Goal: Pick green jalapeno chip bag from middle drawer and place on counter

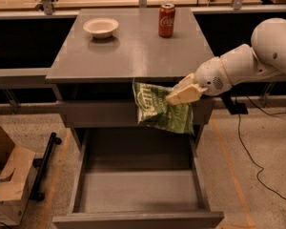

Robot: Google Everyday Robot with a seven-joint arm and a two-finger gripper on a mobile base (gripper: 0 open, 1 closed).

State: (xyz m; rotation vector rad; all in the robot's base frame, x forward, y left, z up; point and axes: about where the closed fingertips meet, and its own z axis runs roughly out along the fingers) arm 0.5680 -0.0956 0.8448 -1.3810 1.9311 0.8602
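Green jalapeno chip bag (161, 117), slanted down-right, in claw (171, 99) by counter (133, 51)

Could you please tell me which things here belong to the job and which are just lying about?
Job: chip bag, held by the gripper just below the front edge of the counter; open drawer.
Lying about: bowl and can on the counter; box on the floor.
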